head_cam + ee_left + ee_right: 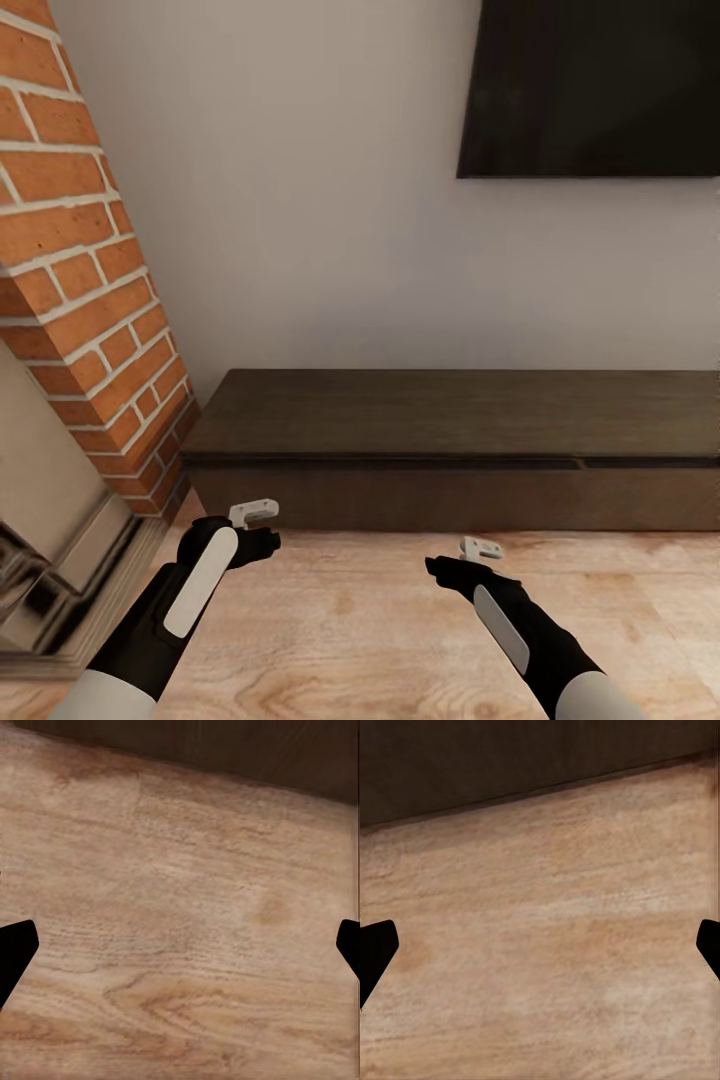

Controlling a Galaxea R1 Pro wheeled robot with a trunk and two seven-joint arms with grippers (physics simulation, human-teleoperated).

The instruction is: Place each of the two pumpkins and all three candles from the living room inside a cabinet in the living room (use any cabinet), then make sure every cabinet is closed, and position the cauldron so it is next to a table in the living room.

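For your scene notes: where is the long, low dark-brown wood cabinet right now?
In the head view, the long, low dark-brown wood cabinet stands against the pale wall, right of the red brick column, beneath the black wall-mounted screen.

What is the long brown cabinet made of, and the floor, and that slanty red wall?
The cabinet looks like dark-stained wood with a matte finish; faint grain streaks run along its top. The floor looks like light wooden boards, with wavy grain and a slight sheen. The slanted wall looks like rough red brick with pale mortar lines. These are simulator renders, so that is only how they look.
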